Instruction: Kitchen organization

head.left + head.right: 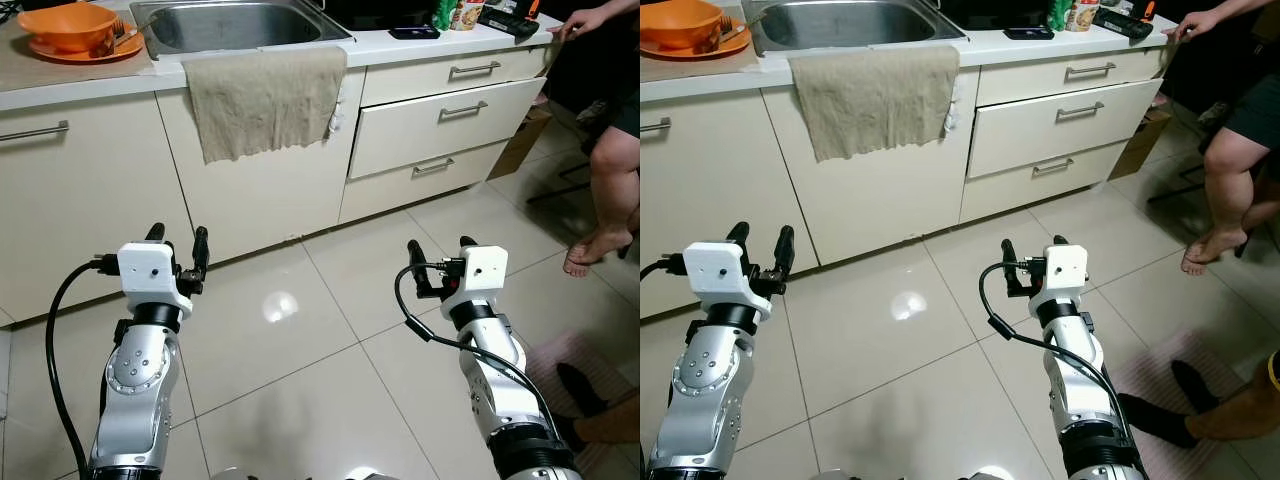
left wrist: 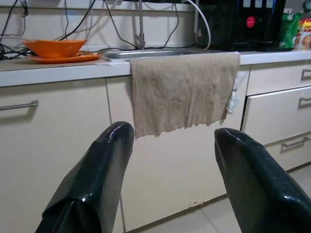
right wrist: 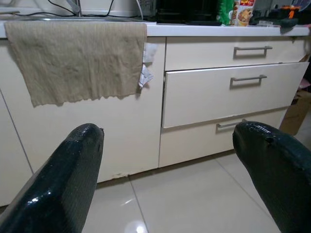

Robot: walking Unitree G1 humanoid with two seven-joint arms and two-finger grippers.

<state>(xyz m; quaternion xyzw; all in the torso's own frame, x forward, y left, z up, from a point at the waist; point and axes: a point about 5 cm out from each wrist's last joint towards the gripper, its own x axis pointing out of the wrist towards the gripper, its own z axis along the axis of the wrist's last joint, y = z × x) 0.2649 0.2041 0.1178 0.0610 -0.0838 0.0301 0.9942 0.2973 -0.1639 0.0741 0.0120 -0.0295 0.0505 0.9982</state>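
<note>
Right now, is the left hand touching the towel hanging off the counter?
Apart. The left eye view shows the left hand open over the floor tiles, well short of the towel draped down the cabinet front.

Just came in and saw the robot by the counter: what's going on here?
Nothing is being handled yet. The robot stands facing the kitchen cabinets, with its left pincer and right pincer both open, raised above the tiled floor. Ahead, a beige towel hangs over the counter edge in front of the sink, and an orange bowl sits on a plate to the left. The middle drawer stands slightly open. A person waits at the right, one hand on the counter.
</note>
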